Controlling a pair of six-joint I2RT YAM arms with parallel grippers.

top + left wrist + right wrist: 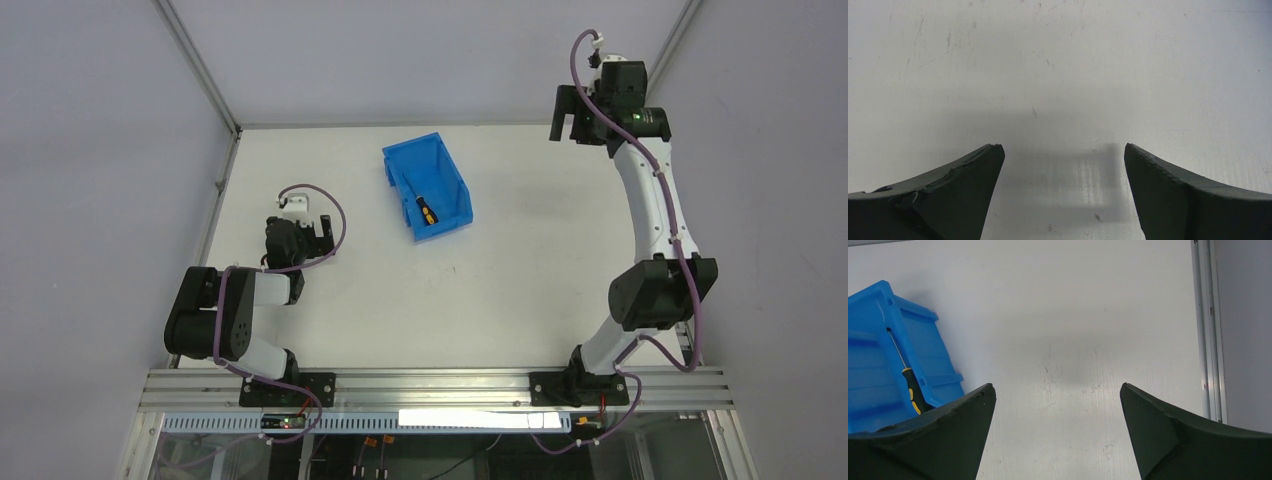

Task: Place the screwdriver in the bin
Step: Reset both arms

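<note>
the small metal-shafted screwdriver (426, 211) with a black and orange-yellow handle lies on the floor of the bright blue rectangular plastic bin (455, 185), which stands toward the back middle of the white table (520, 290). the left end effector (1063, 150) hangs over bare table, well left of the bin, fingers apart and holding nothing. the right end effector (1058, 387) is raised at the far right, likewise spread and empty, the bin at the left edge of its wrist view.

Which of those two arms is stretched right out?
The right arm, reaching toward the far right corner; the left arm sits folded near its base.
</note>
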